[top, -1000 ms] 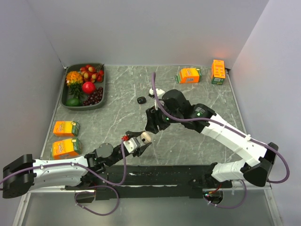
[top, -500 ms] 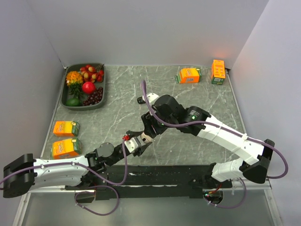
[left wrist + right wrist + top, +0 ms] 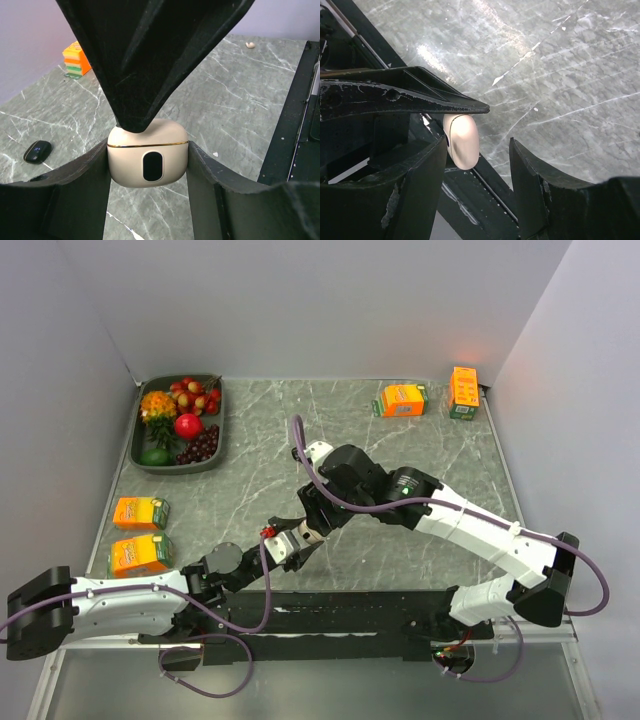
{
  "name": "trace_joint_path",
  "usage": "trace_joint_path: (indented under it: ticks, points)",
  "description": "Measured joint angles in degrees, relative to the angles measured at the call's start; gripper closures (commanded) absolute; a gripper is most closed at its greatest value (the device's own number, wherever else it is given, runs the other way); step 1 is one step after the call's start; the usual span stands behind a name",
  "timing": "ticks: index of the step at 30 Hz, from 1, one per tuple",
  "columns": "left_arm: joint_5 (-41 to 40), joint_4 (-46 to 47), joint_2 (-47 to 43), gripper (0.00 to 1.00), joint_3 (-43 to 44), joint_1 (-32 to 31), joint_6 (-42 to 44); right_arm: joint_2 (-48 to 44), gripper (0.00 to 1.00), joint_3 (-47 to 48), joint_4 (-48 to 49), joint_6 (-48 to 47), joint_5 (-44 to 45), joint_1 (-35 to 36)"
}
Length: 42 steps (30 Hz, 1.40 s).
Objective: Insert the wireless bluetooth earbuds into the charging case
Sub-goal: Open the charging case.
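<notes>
The cream charging case (image 3: 148, 172), lid down with a gold seam and a black oval window, sits clamped between the fingers of my left gripper (image 3: 148, 147). It hangs well above the table's near middle (image 3: 303, 537). My right gripper (image 3: 477, 150) hangs over it, open. The case (image 3: 461, 140) lies against one right finger, with a clear gap to the other. In the left wrist view a black right finger (image 3: 150, 60) presses on the case's top. One small white earbud (image 3: 250, 45) lies far off on the table.
A small black oval object (image 3: 37, 151) lies on the marble. A fruit tray (image 3: 170, 464) stands at the back left. Orange juice cartons sit at the left edge (image 3: 140, 512) (image 3: 138, 555) and at the back right (image 3: 403, 399) (image 3: 463, 392). A black rail (image 3: 350, 605) runs along the near edge.
My right arm has swung left and toward the near edge, bringing its gripper over the held case and hiding the black object in the top view. The left arm has stayed put.
</notes>
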Motion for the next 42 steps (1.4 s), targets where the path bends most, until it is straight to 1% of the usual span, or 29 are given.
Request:
trace_joint_path:
  ticks: [22, 28, 42]
  points:
    - [-0.04, -0.79, -0.79, 0.99, 0.74, -0.02, 0.0, 1.57, 0.41, -0.39, -0.61, -0.33, -0.59, 0.63]
    - [-0.04, -2.45, -1.29, 0.99, 0.74, -0.02, 0.0, 1.51, 0.39, -1.29, -0.31, -0.11, -0.57, 0.7]
    - [-0.09, -2.54, -1.31, 0.99, 0.74, -0.02, -0.02, 1.38, 0.38, -1.29, -0.39, -0.04, -0.11, 0.7]
